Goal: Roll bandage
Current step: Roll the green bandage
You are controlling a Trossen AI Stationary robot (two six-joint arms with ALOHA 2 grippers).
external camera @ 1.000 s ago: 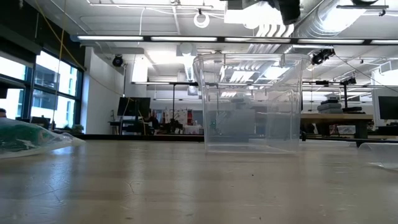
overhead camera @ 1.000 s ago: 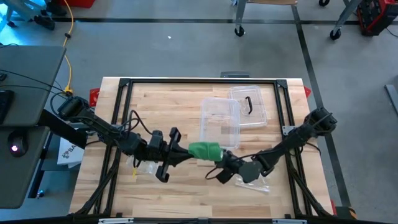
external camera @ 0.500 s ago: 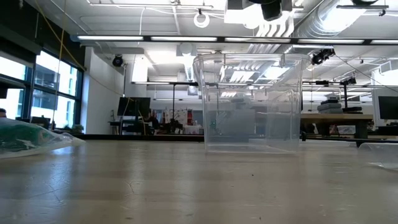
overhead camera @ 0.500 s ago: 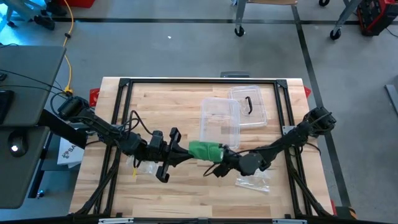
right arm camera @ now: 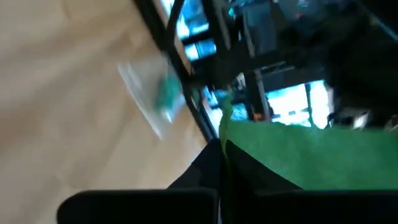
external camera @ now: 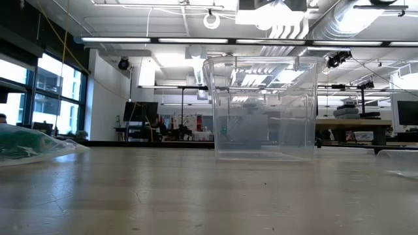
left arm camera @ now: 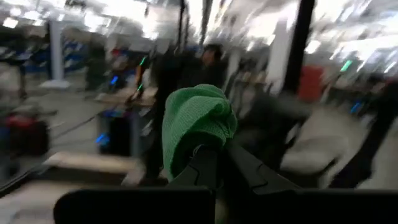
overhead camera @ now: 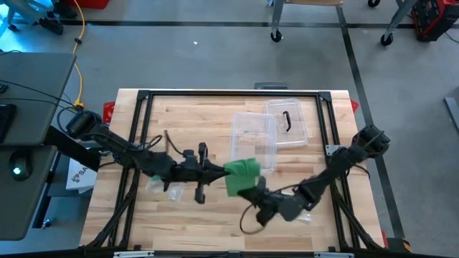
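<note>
The left gripper [overhead camera: 219,170] reaches in from the left, fingers clamped shut. The right gripper [overhead camera: 249,190] angles up from below-right, fingers pinched closed too.

One bandage [overhead camera: 242,176], perhaps two tubs [overhead camera: 253,141].

A green, woven elastic bandage [overhead camera: 241,176] is held up off the wooden table between two sets of dark fingers. One bunched, rounded end [left arm camera: 198,127] is pinched at the tips of the left gripper's fingers [left arm camera: 205,163] and bulges out beyond them. From there a flat, unrolled green strip [right arm camera: 298,155] is stretched across to the right gripper's fingers [right arm camera: 219,159], where its edge is clamped between the closed tips.
</note>
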